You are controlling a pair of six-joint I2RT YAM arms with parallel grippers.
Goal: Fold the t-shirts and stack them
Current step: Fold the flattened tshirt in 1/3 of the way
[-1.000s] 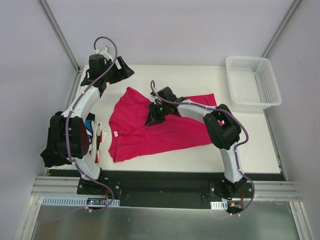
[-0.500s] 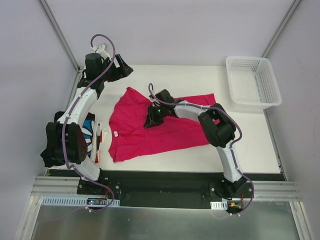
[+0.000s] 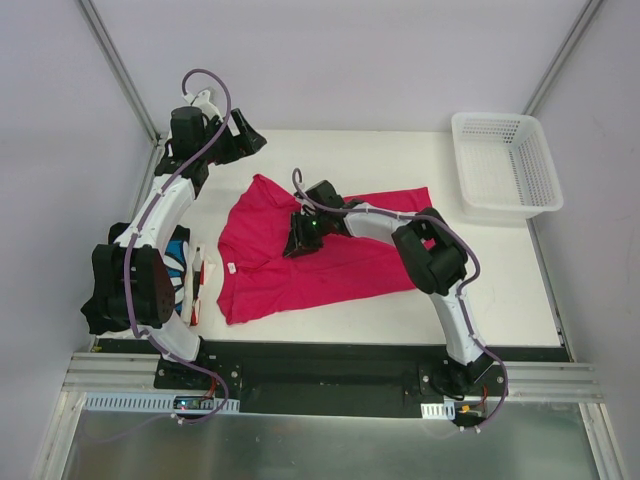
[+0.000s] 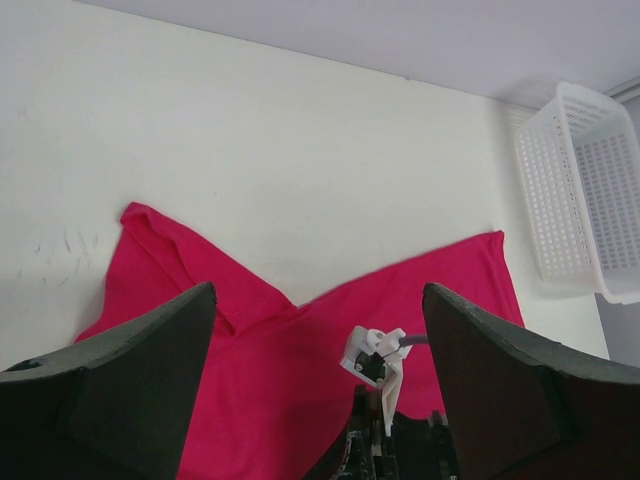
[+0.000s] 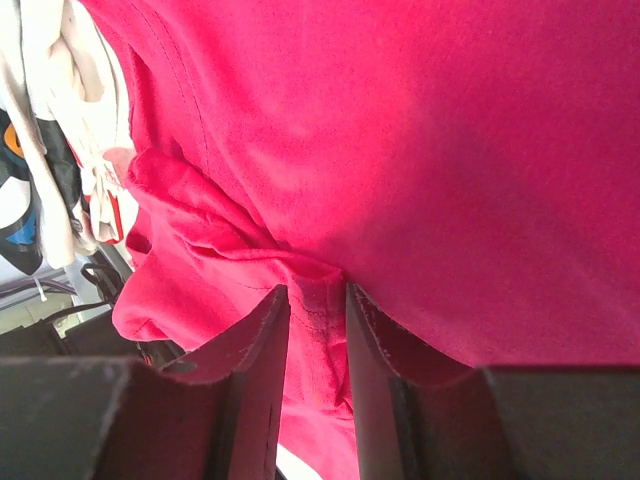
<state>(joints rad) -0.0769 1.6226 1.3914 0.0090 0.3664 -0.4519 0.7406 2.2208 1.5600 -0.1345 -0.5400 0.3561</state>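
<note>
The crimson-pink t-shirt [image 3: 330,265] lies spread and rumpled in the middle of the table, also filling the right wrist view [image 5: 430,150] and showing below the left wrist [image 4: 260,360]. My right gripper [image 3: 297,240] is low on its centre-left part. Its narrow jaws [image 5: 317,295] are partly open around a raised ridge of pink cloth. My left gripper [image 3: 250,140] hangs above the table's back left corner, open wide [image 4: 318,295] with nothing between its fingers. Other t-shirts [image 3: 195,280], black, blue, white and red, lie bunched at the table's left edge [image 5: 40,170].
A white lattice basket [image 3: 505,165] stands at the back right corner, seen too from the left wrist [image 4: 575,190]. The left arm's elbow [image 3: 130,285] overhangs the bunched pile. The right arm's wrist [image 4: 375,360] shows between the left fingers.
The right gripper has crept a little to the left over the pink shirt, bunching cloth between its jaws. The left gripper rose slightly, then held still.
</note>
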